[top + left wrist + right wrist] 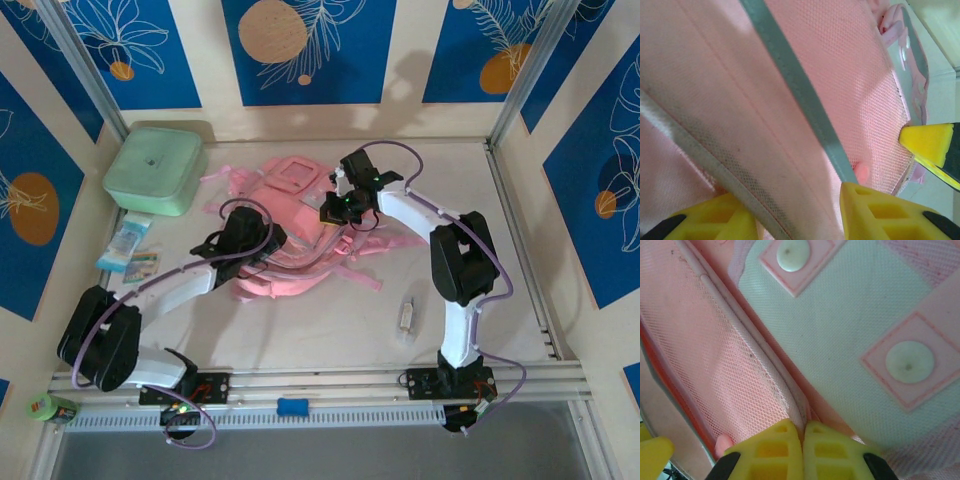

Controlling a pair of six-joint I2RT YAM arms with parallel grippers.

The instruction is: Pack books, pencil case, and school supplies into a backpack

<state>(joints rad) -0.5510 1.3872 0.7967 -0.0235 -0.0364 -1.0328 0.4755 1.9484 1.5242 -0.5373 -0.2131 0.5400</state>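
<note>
backpack [262, 285]: lies flat at the middle of the top view, pockets toward the upper frame, straps trailing right.
right gripper [802, 440]: jaws closed together at the bottom centre of its wrist view. They seem to pinch the piped edge where the mesh panel meets the pale front pocket.
left gripper [797, 212]: jaws part-way open at the bottom of its wrist view, astride a pink flap with grey trim. The fabric runs between them, and I judge it is not firmly pinched.
pair: the 2 grippers sit close together on the same opening. A yellow finger of the right one shows at the right edge of the left wrist view.
school supplies [407, 315]: wrapped stick on the bare table [330, 330], lower right of the backpack, well apart from both jaws. Its long axis runs nearly up-down in the top view.
nearer arm: the right, whose forearm is just beside the stick.
step, judged: spreading the backpack's mouth.
next move, judged: both grippers keep working at the backpack's opening.
</note>
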